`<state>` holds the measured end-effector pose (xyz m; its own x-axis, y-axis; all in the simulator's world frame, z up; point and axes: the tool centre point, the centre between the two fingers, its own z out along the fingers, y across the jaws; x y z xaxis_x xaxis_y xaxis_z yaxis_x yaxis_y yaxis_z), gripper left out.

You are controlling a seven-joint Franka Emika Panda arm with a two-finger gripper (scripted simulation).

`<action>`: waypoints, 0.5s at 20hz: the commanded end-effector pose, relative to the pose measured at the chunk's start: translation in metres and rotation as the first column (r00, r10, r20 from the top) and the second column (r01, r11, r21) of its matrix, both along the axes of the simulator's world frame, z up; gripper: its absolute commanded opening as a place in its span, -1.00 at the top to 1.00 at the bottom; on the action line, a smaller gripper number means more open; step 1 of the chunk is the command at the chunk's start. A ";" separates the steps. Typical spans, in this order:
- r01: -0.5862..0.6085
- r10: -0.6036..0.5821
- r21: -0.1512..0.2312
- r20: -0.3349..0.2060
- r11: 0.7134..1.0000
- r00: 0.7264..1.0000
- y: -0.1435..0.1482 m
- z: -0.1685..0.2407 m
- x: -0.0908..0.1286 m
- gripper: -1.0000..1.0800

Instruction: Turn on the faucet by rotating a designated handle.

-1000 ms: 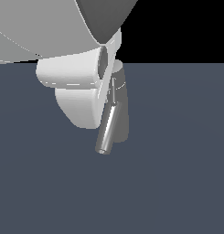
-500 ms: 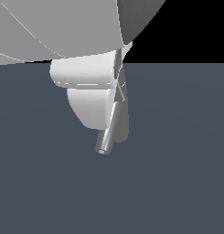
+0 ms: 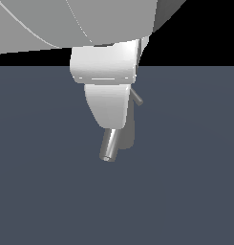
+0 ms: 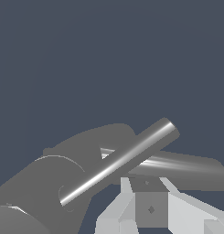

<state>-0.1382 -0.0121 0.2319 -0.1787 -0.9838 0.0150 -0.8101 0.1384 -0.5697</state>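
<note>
End effector [image 3: 109, 103] low over faucet [image 3: 109, 146]

The arm [image 3: 75, 21] is a broad, smooth shell of pale grey-white with rounded contours, crossed by thin curved seam lines, and a darker grey panel shows at its upper edge toward the exterior view's right. Below it sits a blocky white housing with rounded corners and a faint bright line along its lower edge, tapering into the white gripper [image 3: 109, 107]. In the wrist view the gripper [image 4: 150, 208] shows angular, faceted light-grey surfaces around a darker square block bearing a small diamond-shaped mark.
</note>
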 end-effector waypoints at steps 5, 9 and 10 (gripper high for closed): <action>0.045 -0.045 0.009 -0.004 0.999 0.999 -0.031 0.005 0.003 1.00; 0.050 -0.050 0.010 -0.006 0.999 0.999 -0.043 0.007 0.006 1.00; 0.051 -0.051 0.010 -0.007 0.999 0.999 -0.046 0.008 0.007 1.00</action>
